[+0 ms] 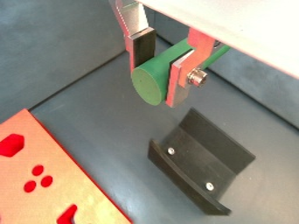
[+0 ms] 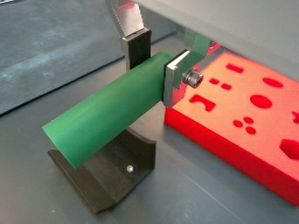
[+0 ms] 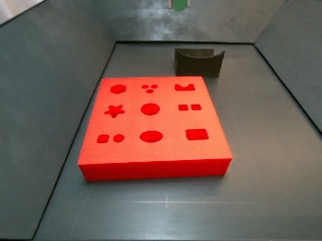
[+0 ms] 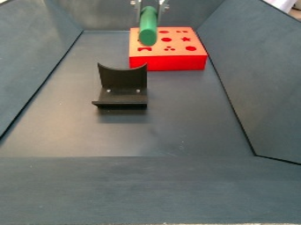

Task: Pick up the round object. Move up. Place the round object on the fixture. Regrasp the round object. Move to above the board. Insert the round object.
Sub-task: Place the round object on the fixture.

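We start with the round object (image 2: 111,114), a smooth green peg that hangs in the air, clamped near one end between the silver fingers (image 2: 177,80) of the gripper (image 1: 163,66); the jaws stand narrow, closed on the peg, and most of its length juts out free to one side. Its long axis lies roughly level, not pointing down, as a side view shows where the peg (image 4: 148,25) reaches out from under the gripper (image 4: 148,5) near the top of the frame. The relation that matters is the one to the fixture (image 4: 121,85): in that side view the dark notched block sits on the floor at about seven o'clock from the peg, well apart and lower. In a wrist view the fixture (image 1: 204,160) appears beyond the peg's round end face (image 1: 151,83), with clear space between them. We judge that the peg must come down with its axis lined along the notch. The board (image 3: 153,126) lies flat beside the fixture (image 3: 199,60), untouched.
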Controlling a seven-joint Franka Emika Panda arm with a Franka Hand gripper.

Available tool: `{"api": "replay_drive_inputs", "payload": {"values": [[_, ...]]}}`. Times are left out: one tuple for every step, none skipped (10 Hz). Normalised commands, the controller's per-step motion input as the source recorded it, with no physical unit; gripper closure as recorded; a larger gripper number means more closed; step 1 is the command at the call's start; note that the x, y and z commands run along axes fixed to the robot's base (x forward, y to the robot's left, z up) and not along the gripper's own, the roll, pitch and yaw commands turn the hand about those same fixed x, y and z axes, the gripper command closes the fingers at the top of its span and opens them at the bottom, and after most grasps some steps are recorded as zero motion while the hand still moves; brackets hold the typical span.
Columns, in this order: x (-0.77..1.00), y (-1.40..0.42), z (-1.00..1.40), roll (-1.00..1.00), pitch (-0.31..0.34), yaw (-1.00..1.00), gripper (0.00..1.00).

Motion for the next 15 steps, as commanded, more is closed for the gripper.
{"api": "replay_drive_inputs", "payload": {"values": [[0.98,0.24,-0.02,-1.0,0.116,-0.03,1.0],[0.87,0.16,-0.02,-1.0,0.125,-0.04,1.0],[0.81,0.12,-0.02,-1.0,0.127,-0.05,1.0],[0.7,0.08,-0.02,-1.0,0.131,-0.07,1.0],[0.61,0.07,-0.02,-1.0,0.136,-0.08,1.0],[0.52,0.06,-0.02,-1.0,0.14,-0.1,1.0],[0.44,0.05,-0.02,-1.0,0.142,-0.12,1.0],[0.33,0.05,-0.02,-0.85,0.122,-0.14,1.0],[0.25,0.05,-0.02,-0.69,0.101,-0.14,1.0],[0.17,0.05,-0.02,-0.52,0.081,-0.13,1.0],[0.1,0.05,-0.02,-0.35,0.066,-0.13,1.0],[0.05,0.03,0.0,-0.21,0.024,-0.11,1.0],[0.12,0.13,-1.0,-1.0,0.171,-0.16,1.0],[0.13,0.13,-1.0,-1.0,0.158,-0.16,1.0],[0.14,0.14,-1.0,-1.0,0.172,-0.19,1.0]]}}
